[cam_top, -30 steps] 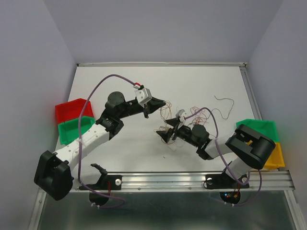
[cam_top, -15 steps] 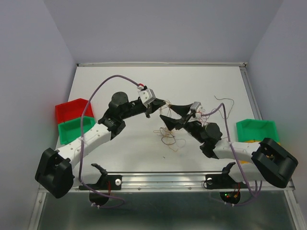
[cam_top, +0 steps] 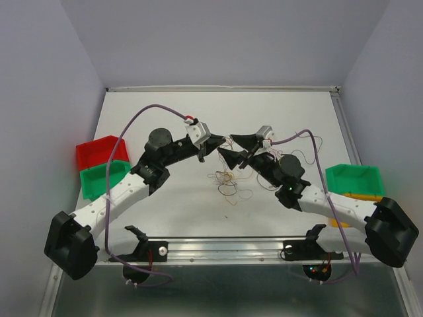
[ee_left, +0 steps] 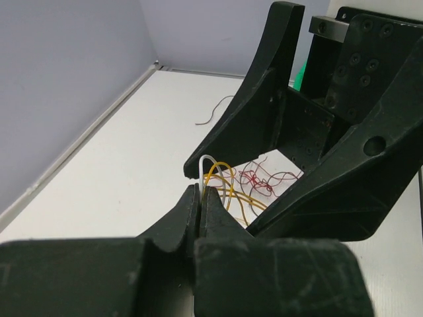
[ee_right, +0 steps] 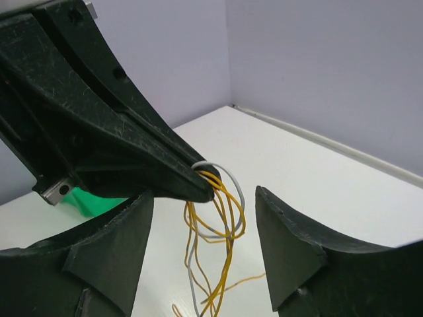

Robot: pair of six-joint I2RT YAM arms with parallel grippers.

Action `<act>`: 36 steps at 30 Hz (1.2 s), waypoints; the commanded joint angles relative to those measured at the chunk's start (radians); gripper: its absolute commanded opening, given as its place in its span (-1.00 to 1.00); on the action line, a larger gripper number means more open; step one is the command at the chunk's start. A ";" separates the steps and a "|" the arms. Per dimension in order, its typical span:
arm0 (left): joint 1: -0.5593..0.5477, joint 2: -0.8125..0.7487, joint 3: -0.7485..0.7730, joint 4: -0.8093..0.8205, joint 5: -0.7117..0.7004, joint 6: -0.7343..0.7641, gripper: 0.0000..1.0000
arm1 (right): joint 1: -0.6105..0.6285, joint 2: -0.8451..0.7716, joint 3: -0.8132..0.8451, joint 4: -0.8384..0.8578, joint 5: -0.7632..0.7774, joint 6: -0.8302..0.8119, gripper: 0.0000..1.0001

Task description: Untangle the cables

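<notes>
Barely begun: the left gripper [ee_left: 199, 195] is clamped on a few cables [ee_right: 221, 198] above the tangle [cam_top: 228, 183], the right gripper [cam_top: 225, 144] gapes empty around them, and one strand [cam_top: 309, 137] lies well apart.

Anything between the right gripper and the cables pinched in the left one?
Nothing visible. The cables loop out of the tip of the shut left gripper and hang directly in the open gap between the fingers of the right gripper.
</notes>
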 commanded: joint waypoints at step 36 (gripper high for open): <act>-0.004 -0.069 -0.012 0.035 0.050 0.051 0.21 | 0.001 -0.121 -0.029 -0.159 0.120 -0.028 -0.99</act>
